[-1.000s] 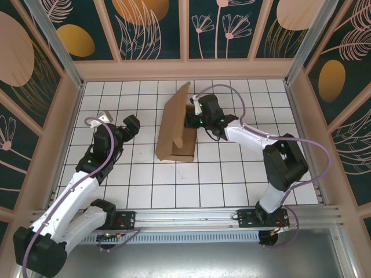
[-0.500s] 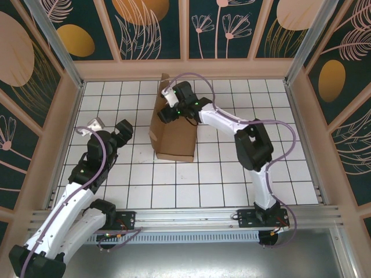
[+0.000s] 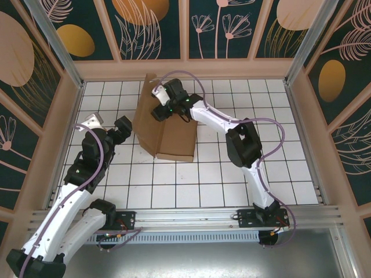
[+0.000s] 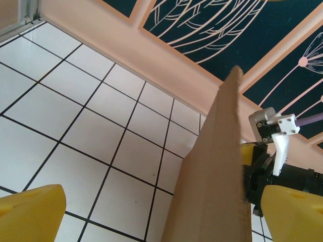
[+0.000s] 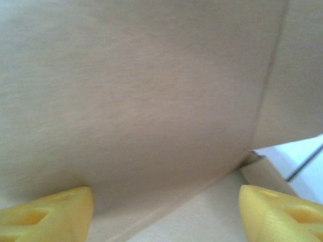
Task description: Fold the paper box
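Box [image 3: 174,139] sits near the surface's [image 3: 220,174] far edge, flap [image 3: 145,119] raised; right pincer [image 3: 156,112] spread wide against the flap; left pincer [image 3: 124,128] released just beside it

paper box [image 3: 171,139]: matt brown cardboard, dry fibrous face, raw cut edge | floor [image 3: 220,179]: smooth white tiles, slight sheen, dark grout lines | rail [image 3: 191,215] at 6 o'clock: bare brushed metal | wall panels [image 3: 153,29] at 12 o'clock: matt print, peach frames | left arm [image 3: 69,200]: glossy white plastic shell | left gripper's fingers [image 4: 30,214]: matt yellow plastic
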You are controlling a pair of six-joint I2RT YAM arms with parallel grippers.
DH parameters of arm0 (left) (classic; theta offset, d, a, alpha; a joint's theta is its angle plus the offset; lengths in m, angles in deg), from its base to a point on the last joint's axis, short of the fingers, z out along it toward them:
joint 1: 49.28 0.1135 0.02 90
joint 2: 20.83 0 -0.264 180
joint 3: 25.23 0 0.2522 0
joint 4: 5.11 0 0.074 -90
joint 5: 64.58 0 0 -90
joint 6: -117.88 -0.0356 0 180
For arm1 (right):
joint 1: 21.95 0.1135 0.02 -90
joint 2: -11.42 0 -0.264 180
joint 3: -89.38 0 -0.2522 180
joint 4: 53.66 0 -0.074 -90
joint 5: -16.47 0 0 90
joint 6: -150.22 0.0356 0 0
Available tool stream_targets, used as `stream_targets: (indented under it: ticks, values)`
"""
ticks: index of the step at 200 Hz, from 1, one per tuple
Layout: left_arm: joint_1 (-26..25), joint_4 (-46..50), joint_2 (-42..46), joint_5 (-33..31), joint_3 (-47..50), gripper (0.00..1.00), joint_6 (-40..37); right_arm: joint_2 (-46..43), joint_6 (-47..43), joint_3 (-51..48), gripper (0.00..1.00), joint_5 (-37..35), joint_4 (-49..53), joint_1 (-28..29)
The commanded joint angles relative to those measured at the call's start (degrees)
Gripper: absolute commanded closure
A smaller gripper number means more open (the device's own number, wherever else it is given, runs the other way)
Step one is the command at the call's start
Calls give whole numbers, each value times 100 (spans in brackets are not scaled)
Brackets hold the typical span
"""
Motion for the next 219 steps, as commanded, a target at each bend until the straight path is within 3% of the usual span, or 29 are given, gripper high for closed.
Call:
stream_targets:
  ticks: [1, 20, 53, 93, 116, 162, 219]
  values:
    - [36, -42, 1, -82, -32, 1, -131, 117, -448, -87, 23, -814, -58, -243]
    - [34, -33, 9, -121, -5, 2, -105, 166, -675, -337, 22, -1187, -323, -379]
    - [32, -70, -26, -151, 52, 1, -116, 408, -903, -475, 17, -1022, -523, -604]
    - [36, -172, -86, -146, 114, 1, -118, 832, -999, -295, 21, -994, -492, -760]
    - [32, -220, -96, -157, 146, 1, -118, 961, -899, -218, 33, -982, -397, -816]
    - [36, -209, -1, -246, 149, 1, -157, 456, -688, -991, 79, -1301, -395, -812]
    - [32, -314, 144, -11, 308, 1, -54, -564, -467, -2333, 91, -1848, -167, -715]
